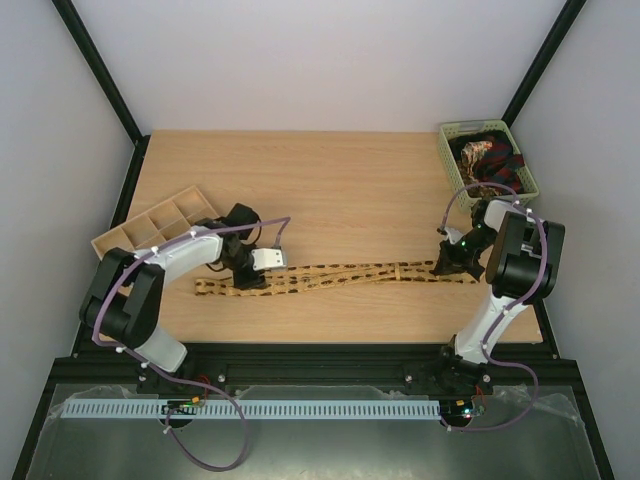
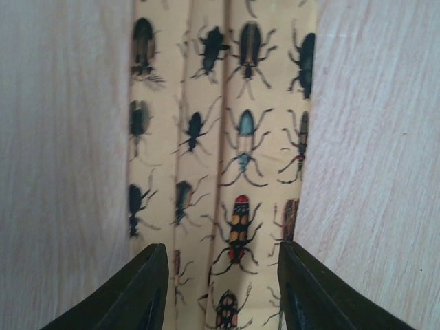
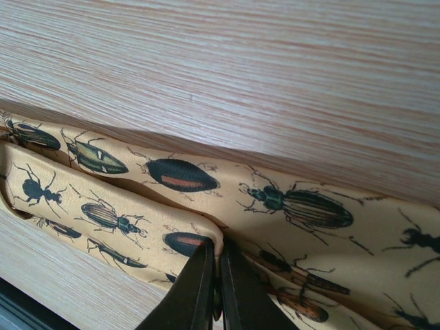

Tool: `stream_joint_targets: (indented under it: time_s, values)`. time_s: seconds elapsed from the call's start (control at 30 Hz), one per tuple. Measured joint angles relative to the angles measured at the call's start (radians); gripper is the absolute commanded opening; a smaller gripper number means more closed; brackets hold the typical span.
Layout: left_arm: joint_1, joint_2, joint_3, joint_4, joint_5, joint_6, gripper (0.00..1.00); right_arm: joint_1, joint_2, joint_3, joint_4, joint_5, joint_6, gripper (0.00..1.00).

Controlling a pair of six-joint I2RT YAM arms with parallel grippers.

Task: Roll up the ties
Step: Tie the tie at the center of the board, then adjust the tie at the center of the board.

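yellow tie (image 2: 227,137): beetle print clear in wrist cams, just spots frm top.

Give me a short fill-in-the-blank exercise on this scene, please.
1. The right gripper is ___ on the yellow tie.
2. The left gripper sits over that tie with its jaws ___.
3. The other ties lie in the green ___.
Missing words: shut; open; basket.
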Motion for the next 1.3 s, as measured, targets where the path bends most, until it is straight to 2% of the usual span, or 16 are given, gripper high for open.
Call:
stream_joint_targets:
  time_s: [0.1, 0.2, 0.3, 0.43, 0.5, 0.8, 1.07, 1.1, 1.3]
  values:
    - [-0.027, 0.000, -0.026, 0.025, -0.006, -0.004, 0.44, 0.000, 0.000, 0.000, 0.000, 0.001, -0.002, 0.05]
    - [-0.051, 0.000, -0.072, 0.056, -0.022, -0.004, 0.38, 0.000, 0.000, 0.000, 0.000, 0.000, -0.002, 0.05]
    - [-0.059, 0.002, -0.100, 0.071, -0.039, -0.002, 0.28, 0.000, 0.000, 0.000, 0.000, 0.000, -0.002, 0.06]
    - [-0.060, 0.001, -0.100, 0.092, -0.056, -0.002, 0.05, 0.000, 0.000, 0.000, 0.000, 0.000, -0.002, 0.05]
    - [-0.060, 0.001, -0.100, 0.095, -0.061, -0.005, 0.02, 0.000, 0.000, 0.000, 0.000, 0.000, -0.002, 0.05]
    - [-0.003, -0.030, -0.018, 0.055, -0.065, -0.003, 0.03, 0.000, 0.000, -0.001, 0.000, 0.002, -0.002, 0.04]
    - [0.031, 0.001, -0.004, 0.070, -0.075, 0.006, 0.08, 0.000, 0.000, 0.000, 0.001, 0.002, -0.001, 0.04]
    - [0.030, 0.013, -0.005, 0.070, -0.075, 0.007, 0.09, 0.000, 0.000, 0.000, 0.001, 0.002, -0.001, 0.04]
    - [0.023, 0.041, -0.007, 0.082, -0.089, 0.005, 0.36, 0.000, 0.000, 0.000, 0.001, 0.002, -0.001, 0.04]
